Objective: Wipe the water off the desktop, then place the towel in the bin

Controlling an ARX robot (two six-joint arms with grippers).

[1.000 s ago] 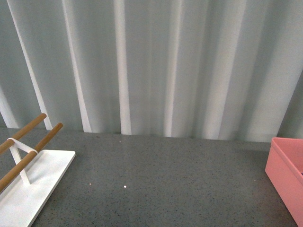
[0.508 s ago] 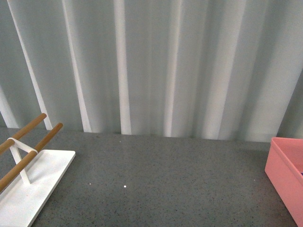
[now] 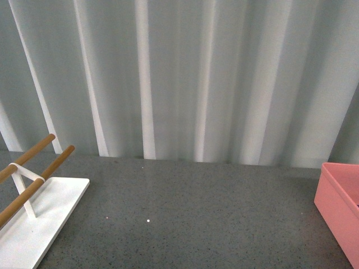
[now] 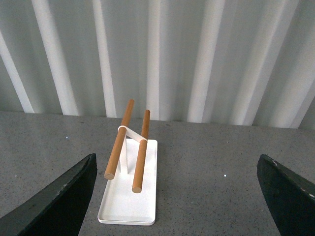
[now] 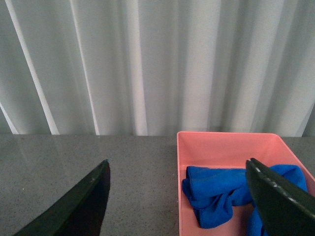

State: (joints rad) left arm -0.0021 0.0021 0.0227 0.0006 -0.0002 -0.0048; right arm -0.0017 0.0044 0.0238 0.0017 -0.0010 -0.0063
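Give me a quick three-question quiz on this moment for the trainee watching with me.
1. True or false: the towel lies inside the bin.
2. Which is the right gripper holding: A) the towel, B) the rack, C) nothing?
3. Fill in: the rack's two wooden rods stand over a ____ base.

Key: 1. True, it is bunched up in the pink bin. 2. C, its fingers are spread wide apart with nothing between them. 3. White, resting on the desktop.
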